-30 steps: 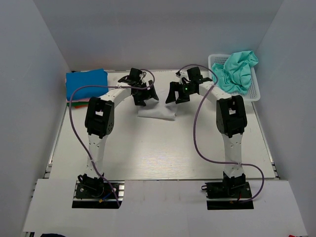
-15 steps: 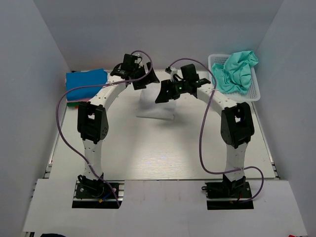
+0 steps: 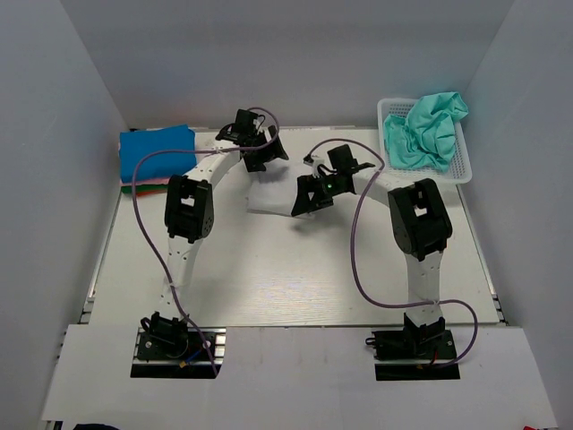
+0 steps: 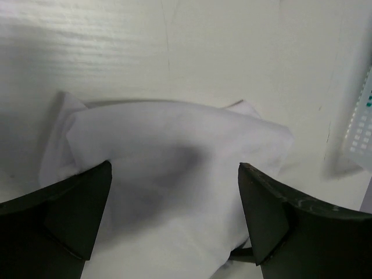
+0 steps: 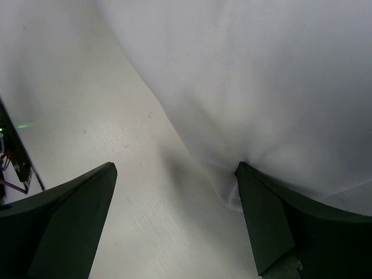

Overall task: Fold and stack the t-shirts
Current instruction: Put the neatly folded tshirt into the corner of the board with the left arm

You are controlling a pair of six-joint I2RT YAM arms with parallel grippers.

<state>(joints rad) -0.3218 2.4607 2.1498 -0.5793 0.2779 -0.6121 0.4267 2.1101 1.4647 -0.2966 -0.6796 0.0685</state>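
We log: folded stack (image 3: 157,152) upper left; white t-shirt (image 3: 270,202) centre, looks folded, unstacked; teal t-shirt (image 3: 430,125) waits in basket (image 3: 461,170) upper right. Left gripper (image 3: 261,156), right gripper (image 3: 307,195): jaws apart, empty.

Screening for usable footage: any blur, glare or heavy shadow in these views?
Top external: sharp, evenly lit, no glare. Left wrist: left fingers dark and soft-edged, shadow across the white t-shirt. Right wrist: right fingers blurred, the t-shirt pale and nearly featureless.

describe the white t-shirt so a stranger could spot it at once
On the table, look at the far middle. The white t-shirt lies there alone, a folded bundle, unlike the coloured stack far left and the teal shirt in the basket far right.
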